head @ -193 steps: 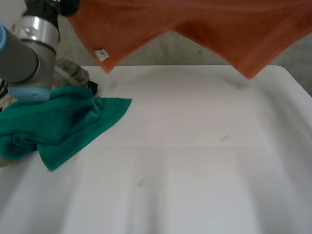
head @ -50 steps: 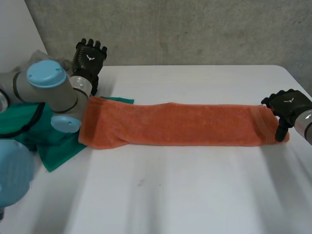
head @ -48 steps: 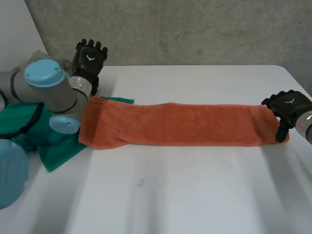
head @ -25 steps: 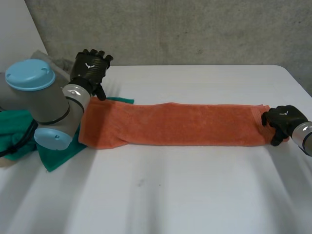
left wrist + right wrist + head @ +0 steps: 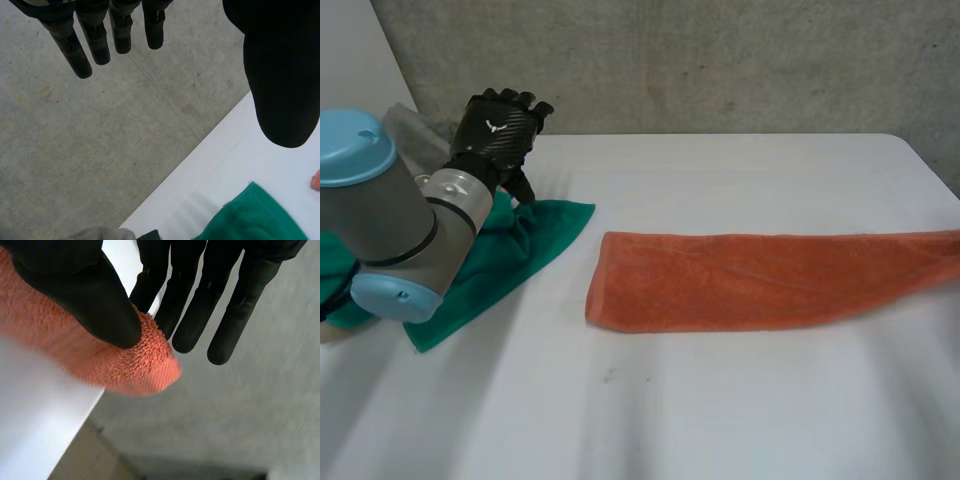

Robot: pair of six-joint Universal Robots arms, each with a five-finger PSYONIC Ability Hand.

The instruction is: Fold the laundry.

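Observation:
An orange towel (image 5: 760,280), folded into a long strip, lies across the white table (image 5: 720,410), and its right end runs out past the table's right side. My right hand (image 5: 80,287) pinches that end of the orange towel (image 5: 130,365) between thumb and fingers, beyond the table's edge. Open and empty, my left hand (image 5: 500,125) hovers at the back left over a green cloth (image 5: 520,245). In the left wrist view its fingers (image 5: 100,35) are straight and spread from the thumb, with the green cloth (image 5: 250,217) below them.
A crumpled grey garment (image 5: 415,125) lies behind the green cloth at the table's back left corner. My left arm (image 5: 380,230) covers part of the green cloth. A concrete wall (image 5: 720,60) stands behind the table.
The right hand has shut on the towel's right end and dragged the strip to the right, off the green cloth. The left hand has lifted slightly and stays open.

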